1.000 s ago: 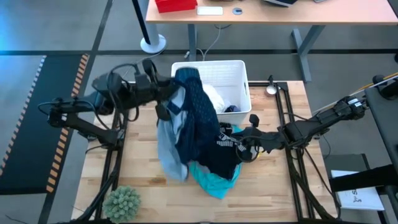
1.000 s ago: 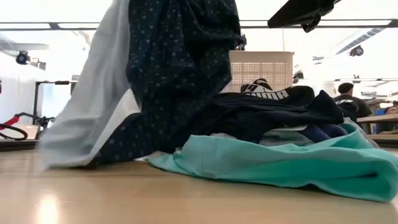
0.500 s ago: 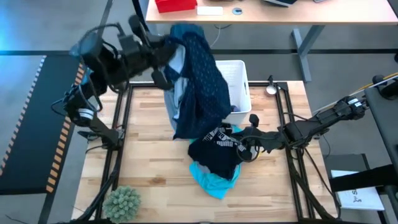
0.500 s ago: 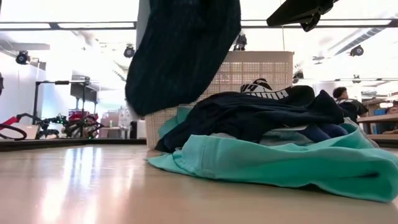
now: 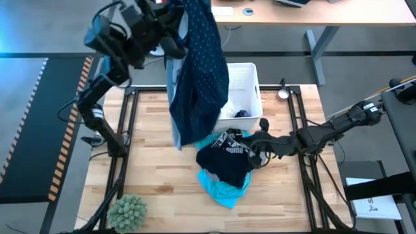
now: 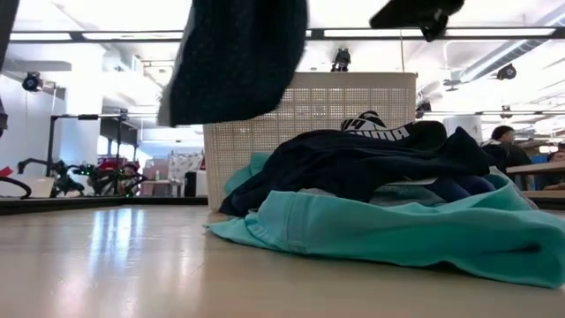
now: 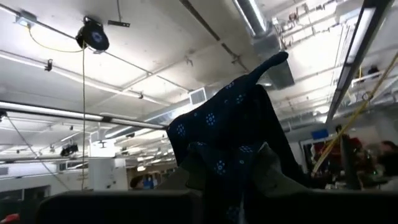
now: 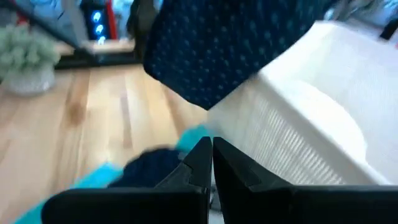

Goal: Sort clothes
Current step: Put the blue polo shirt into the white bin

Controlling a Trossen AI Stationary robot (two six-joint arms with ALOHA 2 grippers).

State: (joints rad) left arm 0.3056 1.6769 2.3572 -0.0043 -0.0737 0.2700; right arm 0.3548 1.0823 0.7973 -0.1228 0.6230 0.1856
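My left gripper (image 5: 170, 18) is raised high over the table's far left and is shut on a navy patterned garment (image 5: 203, 71) with a light blue one (image 5: 174, 97) beside it. Both hang clear of the table, in front of the white basket (image 5: 250, 78). The navy garment's lower end also shows in the low view (image 6: 238, 62). A black garment with a white lettered waistband (image 5: 229, 156) lies on a turquoise one (image 5: 221, 192) at mid-table. My right gripper (image 5: 255, 151) is shut in the air, well above that pile's right part. My left gripper pinches a bunched upper part of the navy patterned garment (image 7: 231, 163) between its two fingers (image 7: 194, 172). A peak of cloth stands up past the fingers. The rest hangs slack below, clear of the table. Whether the light blue garment is in the same pinch I cannot tell.
The white slotted basket (image 6: 353, 97) stands at the table's far middle with clothes inside. A green potted plant sits at the near left corner. Bare wood lies left of the pile and along the near edge.
My left gripper has risen and gone toward the table's far edge with the navy and light blue garments. Their lower ends, which lay on the table beside the pile, are lifted clear and now hang free.
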